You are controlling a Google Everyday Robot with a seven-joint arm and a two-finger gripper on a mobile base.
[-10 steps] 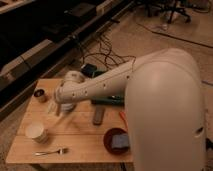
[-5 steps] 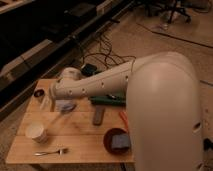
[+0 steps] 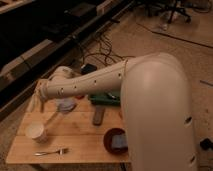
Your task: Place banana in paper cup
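Observation:
The paper cup [image 3: 38,132] stands upright near the front left corner of the wooden table [image 3: 80,142]. My gripper [image 3: 35,103] hangs at the table's left edge, just behind and above the cup, at the end of the long white arm [image 3: 85,85]. Its jaws are shut. Pale shapes hang down at its tip, and I cannot tell whether the banana is among them. I cannot pick the banana out for certain anywhere else.
A shadow lies just right of the cup. A fork [image 3: 51,151] lies at the front edge. A dark grey bar [image 3: 98,116], a bluish lump [image 3: 66,105], a green packet [image 3: 105,98] and a red bowl [image 3: 117,140] sit further right. Cables cross the floor behind.
The arm has moved a little left and up, carrying the gripper from over the left part of the table to its left edge above the cup.

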